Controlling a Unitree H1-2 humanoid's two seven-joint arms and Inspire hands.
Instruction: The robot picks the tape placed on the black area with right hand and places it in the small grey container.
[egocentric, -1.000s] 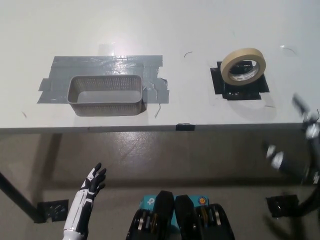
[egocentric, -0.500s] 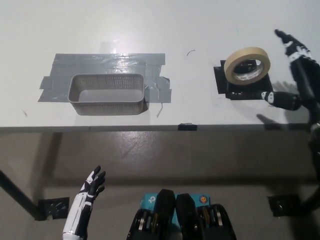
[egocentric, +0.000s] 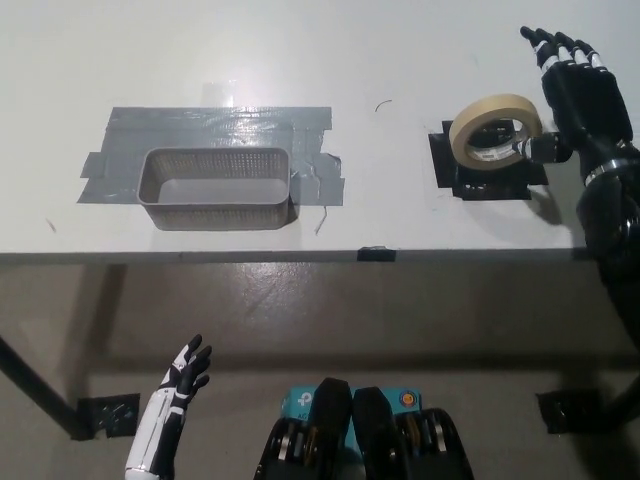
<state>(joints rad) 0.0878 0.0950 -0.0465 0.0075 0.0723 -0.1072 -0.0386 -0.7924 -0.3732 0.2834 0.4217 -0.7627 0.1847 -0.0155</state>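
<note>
1. Table (egocentric: 300, 50): smooth white top with a faint sheen and a few fine dark scuffs.
2. Grey tape patch (egocentric: 215, 125): wrinkled, glossy, catching the light.
3. Small grey container (egocentric: 216, 188): finely perforated mesh walls, matt grey.
4. Tape (egocentric: 495, 130): roll of cream, paper-like masking material, matt.
5. Black area (egocentric: 480, 182): dark tape strips, slightly shiny.
6. Right hand (egocentric: 580, 95): black hard shell, pale bands at the finger joints.
7. Left hand (egocentric: 178, 385): white glossy casing, dark fingers.
8. Floor (egocentric: 350, 330): grey, polished, dully reflective.

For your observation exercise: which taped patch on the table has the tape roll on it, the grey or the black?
The black patch, at the table's right; the grey patch holds the container.
</note>
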